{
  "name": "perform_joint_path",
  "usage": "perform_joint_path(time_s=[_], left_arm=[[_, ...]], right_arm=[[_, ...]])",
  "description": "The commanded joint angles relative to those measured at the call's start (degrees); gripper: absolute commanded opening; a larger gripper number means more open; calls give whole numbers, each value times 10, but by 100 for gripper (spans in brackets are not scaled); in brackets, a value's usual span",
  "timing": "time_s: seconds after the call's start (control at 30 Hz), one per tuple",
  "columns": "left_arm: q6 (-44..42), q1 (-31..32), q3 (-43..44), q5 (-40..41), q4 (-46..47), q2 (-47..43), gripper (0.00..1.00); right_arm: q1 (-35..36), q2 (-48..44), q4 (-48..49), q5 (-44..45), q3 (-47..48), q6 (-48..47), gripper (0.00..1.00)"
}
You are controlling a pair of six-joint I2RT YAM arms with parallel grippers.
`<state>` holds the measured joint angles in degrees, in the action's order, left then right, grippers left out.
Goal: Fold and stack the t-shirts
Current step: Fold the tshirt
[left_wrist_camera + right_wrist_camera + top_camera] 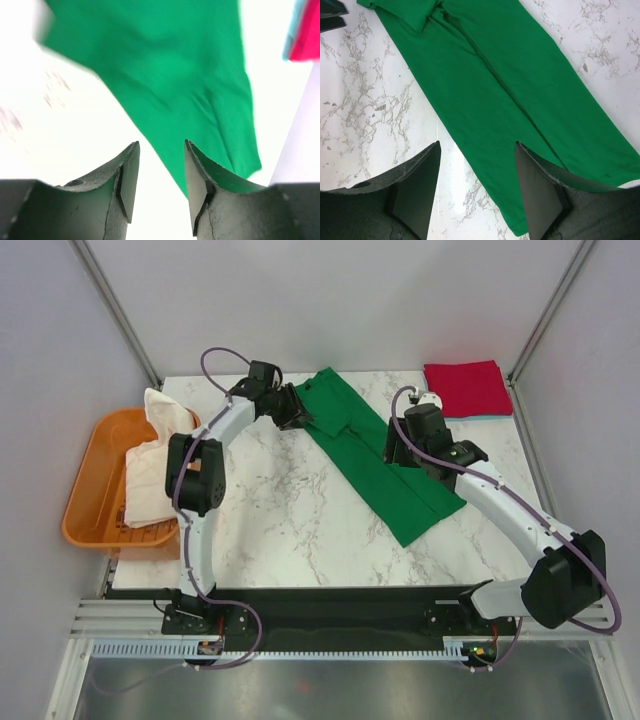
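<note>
Green t-shirt (pixel 375 465) lies across the desk (pixel 280 530) as a long half-folded strip, with right fingers (pixel 398 452) spread over its middle and left fingers (pixel 297 408) spread at its far end, both empty. We judge the white t-shirt (pixel 150 480) in the orange tub (pixel 85 490) not yet folded, while the red t-shirt (pixel 468 388) sits folded atop the pale blue t-shirt (pixel 292 35) at the far right corner.

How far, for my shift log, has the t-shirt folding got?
Done: a folded red cloth t-shirt lies at the far right corner. In hand: the bright green cloth t-shirt is a long strip, both arms' jaws open above it. Remaining: the crumpled white cloth t-shirt in the orange plastic tub.
</note>
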<state>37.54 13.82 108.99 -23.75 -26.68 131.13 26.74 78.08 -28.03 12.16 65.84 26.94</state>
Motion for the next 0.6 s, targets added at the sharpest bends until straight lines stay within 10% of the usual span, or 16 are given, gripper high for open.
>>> perform_joint_path(time_s=[0.0,0.33,0.57], left_arm=[[-17,38,-71,47,10,-154,49],[191,261,-346,181,43,-340,44],[245,410,-311,198,115,-303,44]], right_arm=[[-5,-29,-12,2,26,0,69],[-34,-107,-91,-1,60,19,69],[-35,-157,-108,-7,67,18,69]])
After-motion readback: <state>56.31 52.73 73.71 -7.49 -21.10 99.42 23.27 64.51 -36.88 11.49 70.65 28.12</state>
